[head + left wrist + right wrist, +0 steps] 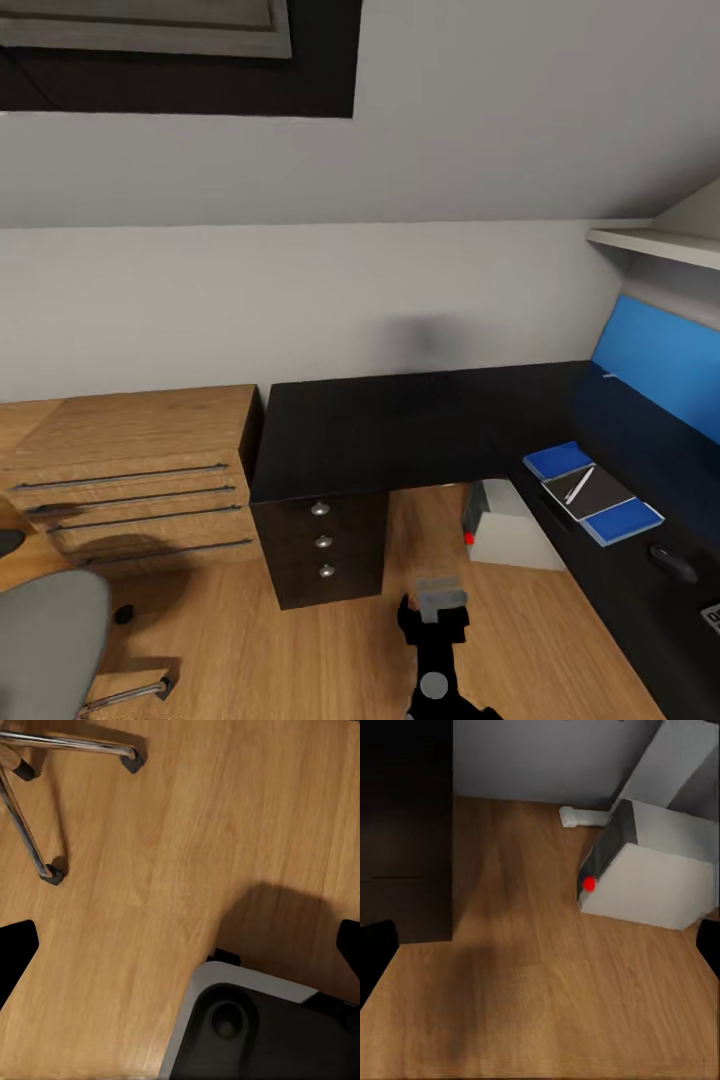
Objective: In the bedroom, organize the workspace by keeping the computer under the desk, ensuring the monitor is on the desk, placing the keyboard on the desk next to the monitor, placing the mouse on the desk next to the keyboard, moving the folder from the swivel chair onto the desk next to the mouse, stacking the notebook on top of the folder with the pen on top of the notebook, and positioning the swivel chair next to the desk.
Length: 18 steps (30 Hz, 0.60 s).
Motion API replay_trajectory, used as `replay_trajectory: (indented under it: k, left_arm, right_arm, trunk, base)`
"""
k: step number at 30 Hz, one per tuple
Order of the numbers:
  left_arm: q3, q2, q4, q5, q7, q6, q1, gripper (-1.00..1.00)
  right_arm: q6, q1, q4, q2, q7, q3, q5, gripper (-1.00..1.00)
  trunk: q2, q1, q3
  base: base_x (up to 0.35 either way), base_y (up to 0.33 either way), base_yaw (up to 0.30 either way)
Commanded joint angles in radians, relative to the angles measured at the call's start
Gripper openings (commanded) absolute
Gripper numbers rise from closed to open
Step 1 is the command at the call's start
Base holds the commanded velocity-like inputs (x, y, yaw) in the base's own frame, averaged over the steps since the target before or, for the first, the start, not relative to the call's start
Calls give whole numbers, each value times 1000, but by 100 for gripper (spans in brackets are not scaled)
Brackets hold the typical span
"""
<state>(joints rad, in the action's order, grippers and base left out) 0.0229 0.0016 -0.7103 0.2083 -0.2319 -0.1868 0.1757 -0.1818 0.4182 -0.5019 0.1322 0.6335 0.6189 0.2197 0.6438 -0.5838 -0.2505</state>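
Head view: folder (pixel 592 493) on desk (pixel 400 430); right wrist: computer (pixel 649 866).

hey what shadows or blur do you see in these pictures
Head view: a soft dark smudge on the wall above the glossy desk. Left wrist view: a broad shadow on the floor beside the robot base. Right wrist view: the computer looks slightly soft.

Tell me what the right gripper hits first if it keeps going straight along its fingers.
Most likely the bare wooden floor, which sits dead ahead between the open fingers. The computer lies off to one side of that line, under the desk; depth is hard to judge.
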Motion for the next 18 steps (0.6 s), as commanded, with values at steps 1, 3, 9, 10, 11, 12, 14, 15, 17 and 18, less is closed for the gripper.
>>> replay_trajectory:
  k: [1, 3, 9, 10, 11, 12, 14, 15, 17, 18]
  left_arm:
    - [-1, -1, 4, 9, -1, -1, 0, 100]
    - [-1, -2, 18, 9, -1, 1, -5, 100]
    - [-1, -3, 90, 11, -3, -6, -35, 100]
    - [-1, -2, 113, 11, -4, -10, -36, 100]
    - [0, -1, 137, 12, -5, -22, -37, 100]
    - [3, 1, 163, 13, -6, -47, -37, 100]
    - [9, 4, 206, 15, -8, -110, -37, 100]
    - [16, 5, 243, 16, -8, -165, -37, 100]
    - [28, 5, 312, 16, -8, -263, -38, 100]
    - [35, 6, 363, 17, -9, -336, -38, 100]
  right_arm:
    - [-122, 2, 109, 1, -6, 10, 8, 100]
    - [-272, 2, 241, 2, -24, 10, 9, 100]
    - [-479, -2, 489, -23, -73, 4, 10, 100]
    - [-488, -10, 499, -32, -79, 4, 10, 100]
    - [-502, -21, 506, -39, -86, 4, 10, 100]
    - [-522, -34, 510, -44, -94, 4, 10, 100]
    - [-561, -55, 514, -50, -106, 4, 10, 100]
    - [-589, -73, 516, -54, -112, 4, 10, 100]
    - [-632, -102, 517, -61, -117, 4, 10, 100]
    - [-663, -121, 518, -64, -119, 4, 10, 100]
  trunk:
    - [-6, 4, 3]
    - [-20, 11, 12]
    - [-62, 34, 38]
    - [-69, 38, 42]
    - [-76, 42, 46]
    - [-83, 46, 51]
    - [-97, 53, 60]
    - [-104, 57, 64]
    - [-118, 65, 73]
    - [-125, 69, 78]
  base:
    - [-1, 0, 211]
    - [0, 0, 211]
    - [0, 0, 189]
    - [0, 0, 172]
    - [0, 0, 170]
    - [0, 0, 169]
    - [0, 0, 168]
    - [0, 0, 166]
    - [0, 0, 163]
    - [0, 0, 156]
